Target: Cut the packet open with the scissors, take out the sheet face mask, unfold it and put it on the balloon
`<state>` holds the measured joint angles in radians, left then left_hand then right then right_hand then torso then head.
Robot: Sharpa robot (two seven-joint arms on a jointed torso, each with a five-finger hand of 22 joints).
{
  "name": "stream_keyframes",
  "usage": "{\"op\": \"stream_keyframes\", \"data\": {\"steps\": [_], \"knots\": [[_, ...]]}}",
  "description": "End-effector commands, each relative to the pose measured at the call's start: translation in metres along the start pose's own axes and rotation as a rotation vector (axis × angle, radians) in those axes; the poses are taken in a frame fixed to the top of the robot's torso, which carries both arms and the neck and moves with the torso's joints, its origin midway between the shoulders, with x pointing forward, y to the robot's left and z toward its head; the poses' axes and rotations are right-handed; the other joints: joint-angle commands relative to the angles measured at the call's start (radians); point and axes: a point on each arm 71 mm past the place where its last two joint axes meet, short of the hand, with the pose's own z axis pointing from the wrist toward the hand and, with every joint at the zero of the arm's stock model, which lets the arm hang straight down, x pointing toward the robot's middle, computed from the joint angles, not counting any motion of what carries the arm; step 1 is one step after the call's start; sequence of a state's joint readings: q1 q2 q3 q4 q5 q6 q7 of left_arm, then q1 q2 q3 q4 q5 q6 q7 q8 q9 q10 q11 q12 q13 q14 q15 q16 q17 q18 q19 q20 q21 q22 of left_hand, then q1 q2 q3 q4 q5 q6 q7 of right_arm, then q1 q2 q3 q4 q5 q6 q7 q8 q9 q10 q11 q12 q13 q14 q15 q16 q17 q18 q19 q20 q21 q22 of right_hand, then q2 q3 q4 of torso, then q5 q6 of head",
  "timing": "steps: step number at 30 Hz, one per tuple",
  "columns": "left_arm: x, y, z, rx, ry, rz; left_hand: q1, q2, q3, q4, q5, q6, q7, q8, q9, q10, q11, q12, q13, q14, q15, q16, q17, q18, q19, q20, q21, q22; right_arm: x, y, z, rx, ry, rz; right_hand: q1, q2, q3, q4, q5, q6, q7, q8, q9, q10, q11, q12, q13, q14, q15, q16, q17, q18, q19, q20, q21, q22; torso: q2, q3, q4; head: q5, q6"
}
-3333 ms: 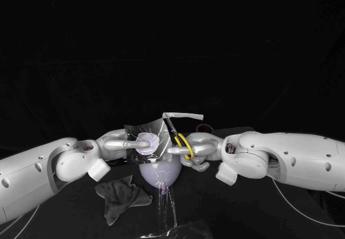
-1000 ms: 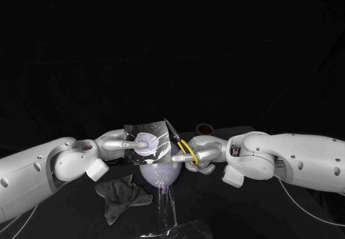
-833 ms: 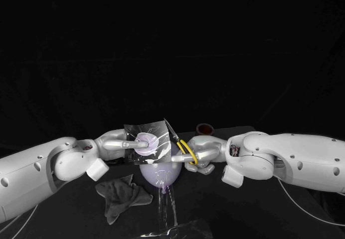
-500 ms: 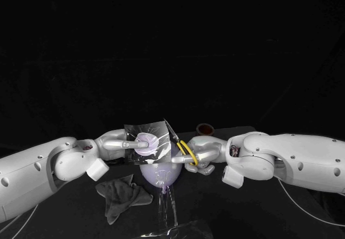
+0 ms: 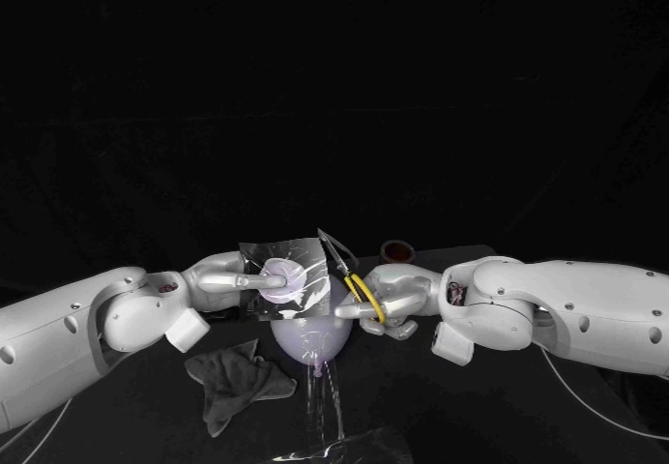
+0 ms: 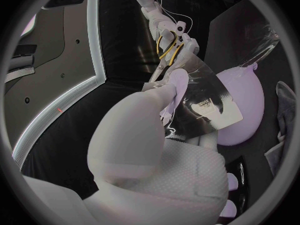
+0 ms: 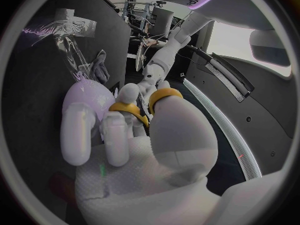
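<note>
1. The packet [image 5: 286, 275] is hanging in the air dead centre in the head view. It's a flat, glossy, silvery foil rectangle, bowing slightly, and the left wrist view is showing glare and a little small print on its face.
2. The left hand [image 5: 240, 282] is reaching in from the packet's 9 o'clock and pinching it. Its fingers are clamping the foil front and back and holding it upright.
3. The right hand [image 5: 394, 298] is sitting at the packet's 3 o'clock, with its fingers going through the scissors' loops and gripping them tight.
4. The scissors [image 5: 352, 280] are showing thin dark metal blades and rounded yellow plastic handles. The blades are pointing toward 11 o'clock, with the tips lying right at the packet's right edge near the top corner. I can't tell whether they're biting into the foil or just touching it.
5. The balloon [image 5: 309, 336] is sitting right below the packet at its 6 o'clock, partly hiding behind it. It's smooth, pale lilac and pear-shaped, narrowing toward 6 o'clock.
6. A dark cloth [image 5: 230, 382] is lying crumpled and soft-looking on the black table [image 5: 474, 416], just beside the balloon at about its 8 o'clock.
7. Some clear crinkly plastic [image 5: 328, 425] is trailing from the balloon's narrow end toward 6 o'clock.
8. A small round dark-red thing [image 5: 397, 251] is sitting near the right hand at its 12 o'clock, too small to make out.
</note>
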<state>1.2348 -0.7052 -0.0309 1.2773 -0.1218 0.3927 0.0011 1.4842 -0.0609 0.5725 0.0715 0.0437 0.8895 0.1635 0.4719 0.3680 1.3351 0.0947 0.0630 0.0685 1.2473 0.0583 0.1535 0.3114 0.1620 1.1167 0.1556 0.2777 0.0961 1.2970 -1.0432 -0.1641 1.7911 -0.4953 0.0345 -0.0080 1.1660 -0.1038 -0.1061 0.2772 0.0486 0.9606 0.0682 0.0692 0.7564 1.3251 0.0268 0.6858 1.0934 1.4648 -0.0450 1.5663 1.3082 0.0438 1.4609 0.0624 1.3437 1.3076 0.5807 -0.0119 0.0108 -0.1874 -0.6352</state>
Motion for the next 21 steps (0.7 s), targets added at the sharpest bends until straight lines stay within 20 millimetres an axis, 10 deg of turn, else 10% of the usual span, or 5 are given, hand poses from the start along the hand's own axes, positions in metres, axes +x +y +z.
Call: {"op": "stream_keyframes", "data": {"steps": [1, 6, 9, 21], "knots": [[0.0021, -0.0015, 0.0005, 0.008, 0.021, -0.002, -0.002, 0.008, 0.0, -0.005, 0.005, 0.005, 0.001, 0.004, 0.121, 0.005, -0.002, 0.005, 0.0, 0.003, -0.007, -0.003, 0.002, 0.02, 0.005, -0.005, 0.004, -0.001, 0.0003, 0.0013, 0.0002, -0.012, 0.003, -0.013, 0.028, 0.007, -0.032, 0.012, 0.001, -0.391, 0.046, 0.022, -0.003, 0.246, -0.017, 0.885, 0.477, 0.106, -0.006, 0.004, 0.263, 0.014, -0.018, -0.003, -0.034, 0.171, 0.0, -0.0008, 0.0005, 0.001, -0.001], [0.0021, -0.0015, 0.0006, 0.007, 0.021, -0.002, -0.002, 0.008, 0.0, -0.005, 0.005, 0.005, 0.001, 0.004, 0.121, 0.005, -0.002, 0.005, 0.0, 0.003, -0.007, -0.003, 0.002, 0.02, 0.005, -0.005, 0.004, -0.001, 0.0007, 0.0009, 0.0009, -0.005, 0.01, -0.014, 0.04, 0.017, -0.081, 0.014, 0.0, -0.407, 0.04, 0.057, -0.011, 0.15, -0.026, 0.469, 0.261, 0.097, -0.014, -0.012, 0.23, 0.032, -0.059, -0.011, -0.126, 0.135, 0.0, -0.0011, 0.0012, 0.002, -0.001], [0.002, -0.0014, 0.0005, 0.007, 0.021, -0.002, -0.002, 0.008, 0.0, -0.005, 0.005, 0.005, 0.001, 0.004, 0.121, 0.005, -0.002, 0.005, 0.0, 0.003, -0.007, -0.003, 0.002, 0.02, 0.005, -0.005, 0.004, -0.001, 0.0015, 0.0006, 0.0012, -0.001, 0.021, -0.018, 0.047, 0.026, -0.093, 0.013, -0.002, -0.419, 0.046, 0.077, -0.018, -0.003, -0.033, -0.202, -0.143, 0.062, -0.024, -0.084, 0.105, 0.034, -0.085, 0.002, -0.193, 0.105, 0.0, -0.0012, 0.0009, 0.003, -0.002], [0.0018, -0.0013, 0.0005, 0.006, 0.02, -0.002, -0.002, 0.008, 0.0, -0.005, 0.005, 0.005, 0.001, 0.004, 0.121, 0.005, -0.002, 0.005, 0.0, 0.003, -0.007, -0.003, 0.002, 0.02, 0.005, -0.005, 0.004, -0.001, 0.0033, 0.0007, 0.0015, 0.005, 0.034, -0.026, 0.074, 0.055, -0.136, 0.012, 0.0, -0.381, 0.06, 0.147, -0.061, 0.06, 0.0, -0.53, -0.477, 0.058, 0.002, -0.139, 0.029, 0.036, -0.056, 0.002, -0.17, 0.108, 0.0, -0.0003, -0.0006, 0.004, -0.003]]}}
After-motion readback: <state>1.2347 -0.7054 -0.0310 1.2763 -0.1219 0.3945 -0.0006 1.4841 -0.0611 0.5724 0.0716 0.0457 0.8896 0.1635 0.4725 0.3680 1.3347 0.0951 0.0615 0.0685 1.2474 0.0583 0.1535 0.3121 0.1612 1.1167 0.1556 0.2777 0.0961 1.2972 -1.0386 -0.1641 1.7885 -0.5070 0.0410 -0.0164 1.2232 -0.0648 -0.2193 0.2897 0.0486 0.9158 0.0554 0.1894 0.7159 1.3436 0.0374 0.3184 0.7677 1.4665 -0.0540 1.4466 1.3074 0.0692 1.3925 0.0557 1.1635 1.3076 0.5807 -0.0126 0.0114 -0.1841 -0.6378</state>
